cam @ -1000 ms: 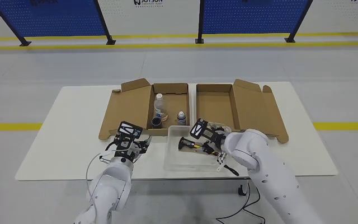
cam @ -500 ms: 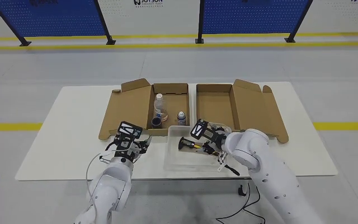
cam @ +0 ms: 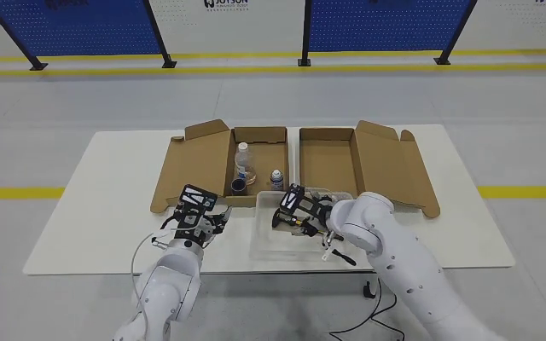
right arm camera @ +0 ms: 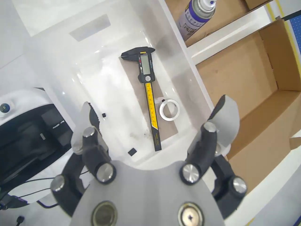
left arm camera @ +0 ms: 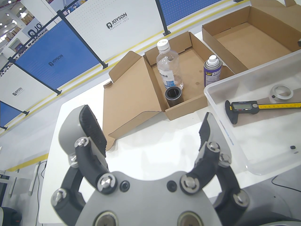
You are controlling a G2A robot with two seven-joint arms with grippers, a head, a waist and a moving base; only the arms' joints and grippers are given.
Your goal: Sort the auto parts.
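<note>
A clear plastic bin (cam: 261,247) stands at the table's front, in front of two open cardboard boxes. In it lie a black and yellow digital caliper (right arm camera: 145,66) and a metal ring (right arm camera: 169,111). My right gripper (right arm camera: 156,103) hangs open above the bin, over the caliper's yellow bar and the ring, holding nothing; from above, the right gripper (cam: 294,215) is over the bin's back half. My left gripper (left arm camera: 147,114) is open and empty over the bare table, left of the bin and in front of the left box (left arm camera: 131,95).
The left box holds a water bottle (left arm camera: 169,68), a spray can (left arm camera: 212,71) and a black cylindrical bearing (left arm camera: 173,96). The right box (left arm camera: 249,41) has nothing in it. Small black bits (right arm camera: 132,151) lie on the bin floor. Bare table stretches to the far left.
My right gripper has shifted a little to the left over the bin. The left arm has kept still.
</note>
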